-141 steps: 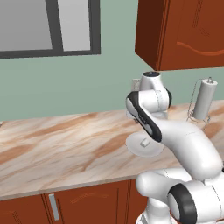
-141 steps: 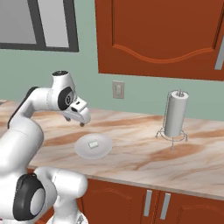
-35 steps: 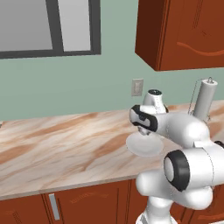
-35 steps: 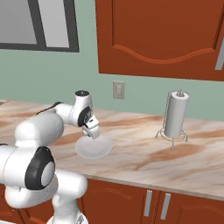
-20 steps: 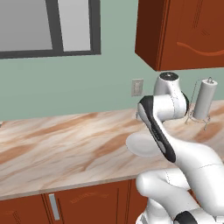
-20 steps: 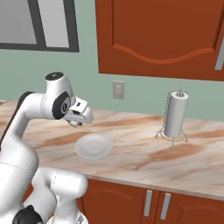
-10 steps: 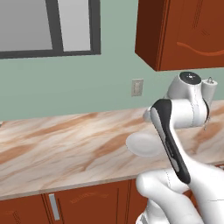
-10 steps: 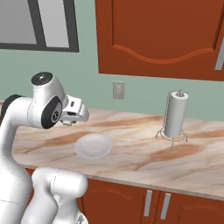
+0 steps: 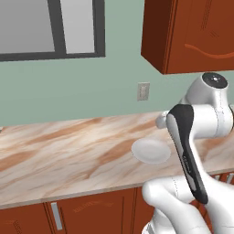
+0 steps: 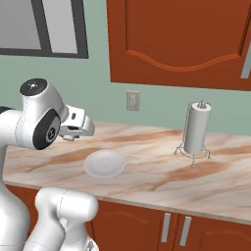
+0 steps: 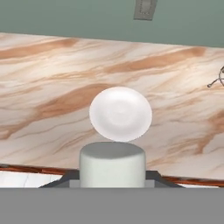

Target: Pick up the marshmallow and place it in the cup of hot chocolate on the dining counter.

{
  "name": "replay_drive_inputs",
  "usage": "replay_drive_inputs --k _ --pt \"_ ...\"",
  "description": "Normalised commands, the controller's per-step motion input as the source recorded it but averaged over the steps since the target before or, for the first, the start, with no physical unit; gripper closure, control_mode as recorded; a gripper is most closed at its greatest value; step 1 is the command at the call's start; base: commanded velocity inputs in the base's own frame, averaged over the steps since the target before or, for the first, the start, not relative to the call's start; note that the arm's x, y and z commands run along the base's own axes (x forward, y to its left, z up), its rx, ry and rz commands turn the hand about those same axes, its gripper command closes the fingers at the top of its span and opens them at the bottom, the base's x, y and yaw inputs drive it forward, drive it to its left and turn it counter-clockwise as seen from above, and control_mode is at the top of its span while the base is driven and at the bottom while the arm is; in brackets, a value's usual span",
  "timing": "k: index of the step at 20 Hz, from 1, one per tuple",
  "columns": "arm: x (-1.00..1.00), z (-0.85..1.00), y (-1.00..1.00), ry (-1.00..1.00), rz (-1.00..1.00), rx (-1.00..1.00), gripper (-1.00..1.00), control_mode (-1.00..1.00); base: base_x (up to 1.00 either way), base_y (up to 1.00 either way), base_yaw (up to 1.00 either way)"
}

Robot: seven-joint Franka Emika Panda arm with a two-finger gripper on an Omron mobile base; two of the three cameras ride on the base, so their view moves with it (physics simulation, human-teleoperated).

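Observation:
In the hand view the marshmallow (image 11: 112, 164), a white-grey stubby cylinder, sits between my two dark fingertips (image 11: 158, 177); my gripper (image 11: 112, 178) is shut on it. Beyond it lies the round white plate (image 11: 120, 113), bare, on the beige marble counter (image 11: 43, 109). From the right base view my gripper (image 10: 82, 125) hangs raised above the counter (image 10: 147, 166), up and left of the plate (image 10: 104, 163). The left base view has the plate (image 9: 150, 150) just left of my arm. The red mug of hot chocolate is out of view.
A paper towel roll on a wire stand (image 10: 197, 130) stands on the counter to the right. A wall outlet (image 10: 132, 100) sits behind the plate, and red-brown wall cabinets (image 10: 181, 39) hang overhead. The counter's front edge (image 11: 188, 179) runs close under my hand.
My hand went down onto the plate, closed on the marshmallow, then rose and drew back toward the base. The plate now lies bare.

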Motion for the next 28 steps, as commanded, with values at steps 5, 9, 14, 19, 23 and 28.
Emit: replay_drive_inputs --k 5,9,14,19,23,28 --pt "-0.15 0.04 0.09 0.02 0.03 -0.01 1.00 -1.00 0.00 0.00 0.00" --pt "0.00 0.00 0.03 0.09 0.04 -0.01 1.00 -1.00 0.00 0.00 0.00" --pt "0.00 0.00 0.01 0.03 0.01 0.00 1.00 1.00 -0.01 0.05 0.02" --pt "0.00 0.00 0.00 0.00 0.00 0.00 1.00 1.00 -0.59 0.06 0.29" --pt "0.00 0.00 0.00 0.00 0.00 0.00 1.00 1.00 -0.87 0.25 0.52" --pt "0.00 0.00 0.00 0.00 0.00 0.00 1.00 1.00 -0.60 0.46 0.65"
